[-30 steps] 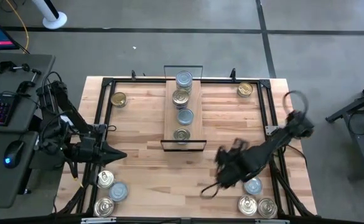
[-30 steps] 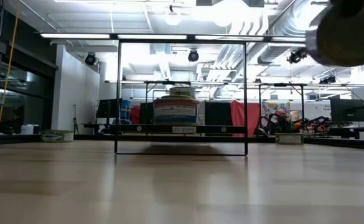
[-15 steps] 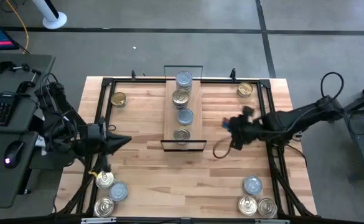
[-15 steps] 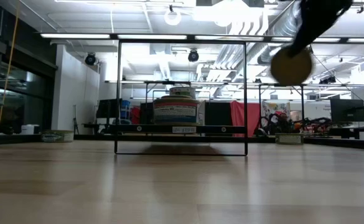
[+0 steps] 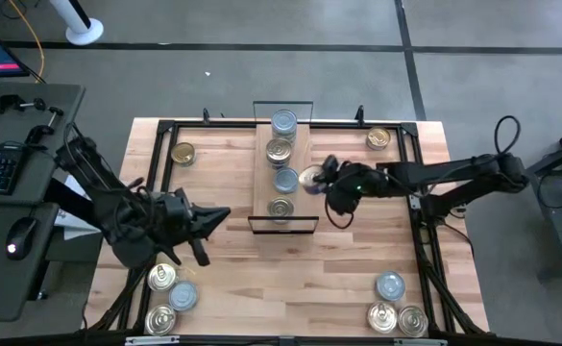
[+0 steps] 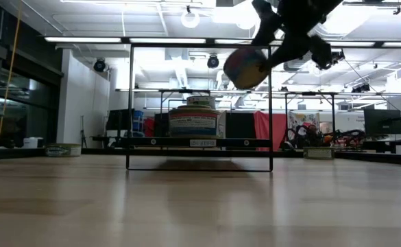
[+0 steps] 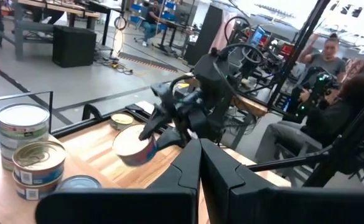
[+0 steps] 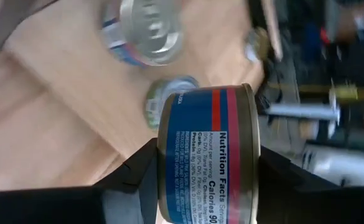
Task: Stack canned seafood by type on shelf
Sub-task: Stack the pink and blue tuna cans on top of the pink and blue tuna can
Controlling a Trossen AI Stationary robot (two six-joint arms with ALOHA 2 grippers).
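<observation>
- The right gripper (image 5: 317, 179) holds a tin (image 5: 309, 179) in the air just beside the shelf (image 5: 263, 183), at its right edge; the jaws are clamped on the tin's sides, its blue and red label (image 8: 210, 162) facing the wrist camera.
- From table level that tin (image 6: 245, 66) hangs tilted, high above the plank (image 6: 199, 143).
- Two stacks and two single tins sit in a row on the shelf: a silver-topped stack (image 5: 283, 122) at the far end, a gold-topped one (image 5: 279, 150), a silver-blue tin (image 5: 285, 180), and a gold one (image 5: 281, 208) nearest the front.
- Loose on the table (image 5: 223, 269): one gold tin (image 5: 183, 153) at far left, one (image 5: 378, 138) at far right, three (image 5: 168, 293) at the near left corner, three more (image 5: 396, 309) at the near right.
- The left gripper (image 5: 225, 216) hovers over the table left of the shelf, jaws together, holding nothing.
- Several people (image 7: 331, 81) are beyond the table.
</observation>
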